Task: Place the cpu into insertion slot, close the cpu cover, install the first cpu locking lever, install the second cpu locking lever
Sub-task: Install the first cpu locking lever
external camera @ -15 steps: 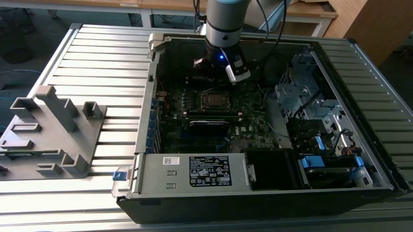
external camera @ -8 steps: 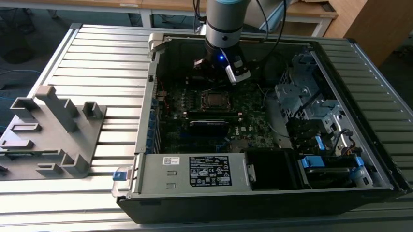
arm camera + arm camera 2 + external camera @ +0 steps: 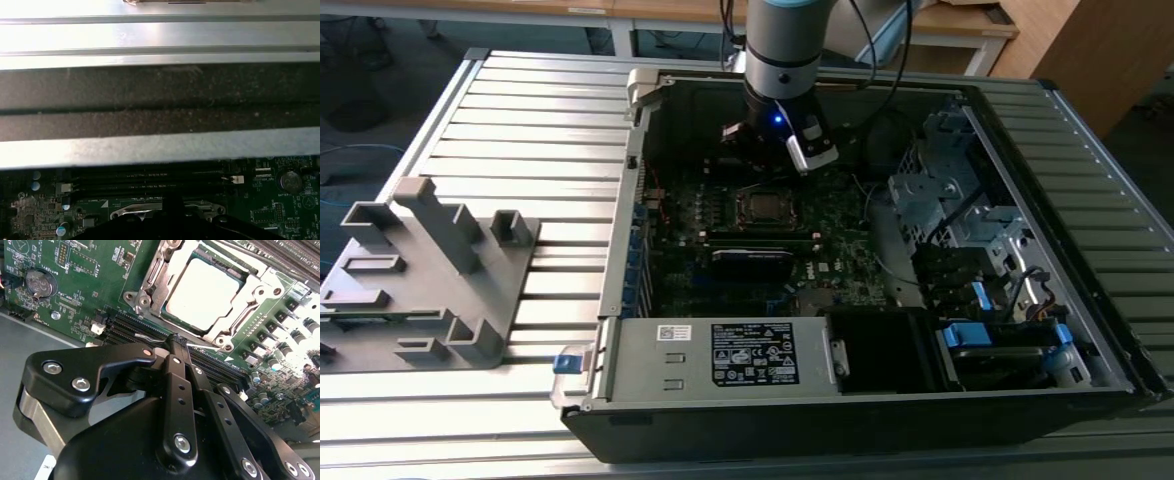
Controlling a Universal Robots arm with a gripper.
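At the near end of the open computer case (image 3: pixel 854 430) on the slatted bench (image 3: pixel 520 110) sits the labelled power-supply box (image 3: pixel 720 352). Further in, on the green board, lies the insertion slot (image 3: pixel 738 208). In the second wrist view the cpu (image 3: pixel 202 295) rests flat in it, with the cpu cover (image 3: pixel 152 280) folded down around its silver top. Just beyond the slot, the gripper (image 3: pixel 770 168) hangs low inside the case. Its jaws are clenched together, tips (image 3: pixel 177 340) meeting beside the slot's edge at the end of a thin metal lever (image 3: pixel 150 337); I cannot tell whether the lever is pinched between them.
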